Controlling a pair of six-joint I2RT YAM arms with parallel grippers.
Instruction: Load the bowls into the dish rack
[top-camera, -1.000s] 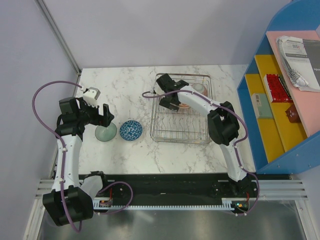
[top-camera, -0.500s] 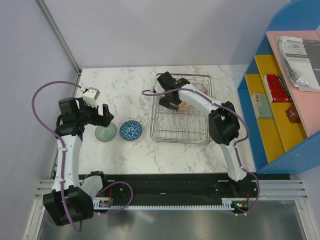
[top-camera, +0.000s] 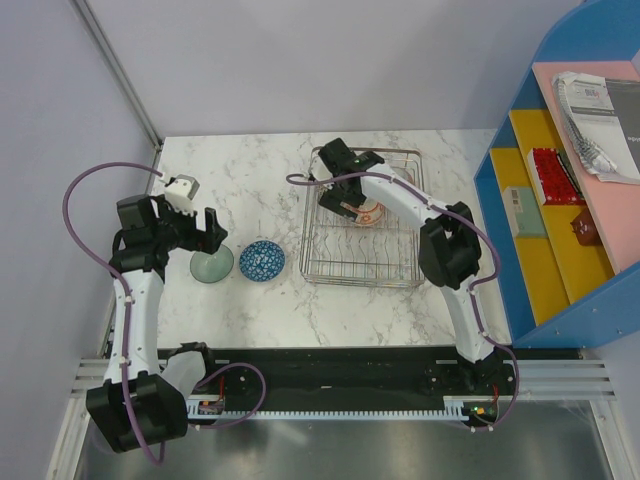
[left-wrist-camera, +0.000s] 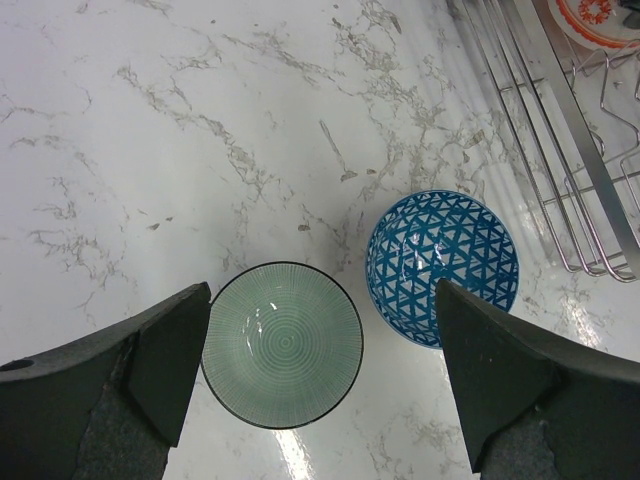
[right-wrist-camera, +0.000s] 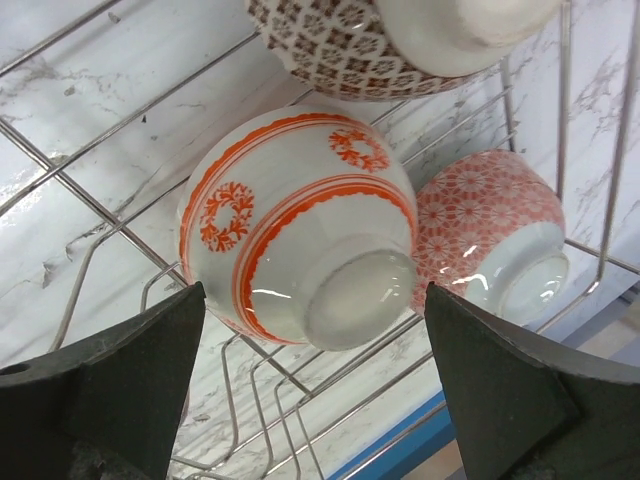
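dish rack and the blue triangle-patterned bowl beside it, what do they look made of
The silver wire dish rack looks like chrome-plated or polished metal: thin bright rods with glints. The round blue bowl with white triangles looks like glazed ceramic: glossy highlights over a painted pattern, though hard plastic is possible.

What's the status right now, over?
Left end effector open above green bowl, blue bowl beside it. Right end effector open over orange-banded bowl in dish rack. Nothing blocking.

Brown-patterned bowl (right-wrist-camera: 390, 45) partly beyond the top edge of the right wrist view.
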